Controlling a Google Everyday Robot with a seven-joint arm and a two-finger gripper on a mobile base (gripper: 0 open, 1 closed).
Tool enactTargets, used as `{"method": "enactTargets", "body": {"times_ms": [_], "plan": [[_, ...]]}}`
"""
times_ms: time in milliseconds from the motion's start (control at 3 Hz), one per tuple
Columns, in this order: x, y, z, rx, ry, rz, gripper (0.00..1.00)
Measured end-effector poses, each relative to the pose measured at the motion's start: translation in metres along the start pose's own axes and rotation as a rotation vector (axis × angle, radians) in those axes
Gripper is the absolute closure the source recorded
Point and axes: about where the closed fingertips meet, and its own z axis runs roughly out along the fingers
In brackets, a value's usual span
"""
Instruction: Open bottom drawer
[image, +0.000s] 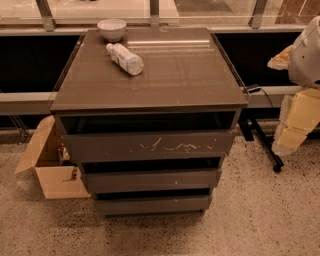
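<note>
Bottom drawer (152, 204) is sitting lowest of three in the cabinet (150, 85), just above the speckled floor (250, 220), and its plain front is facing you beneath the middle drawer (152, 180). Your gripper (294, 127) is hanging at the right edge of the view, well apart from the cabinet; it is spread wide open. A bowl (111, 29) and a tipped-over bottle (125, 58) are resting on the cabinet top, and an open cardboard box (50, 167) is lying at the left.
</note>
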Motion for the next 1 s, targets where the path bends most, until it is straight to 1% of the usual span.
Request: {"method": "enactTargets", "body": {"times_ms": [333,667,1000], "plan": [[0.0,0.0,0.0,0.0,0.0,0.0,0.0],[-0.003,0.005,0.018,-0.02,-0.055,-0.018,0.0],[-0.008,0.017,0.048,-0.056,-0.143,-0.029,0.0]]}}
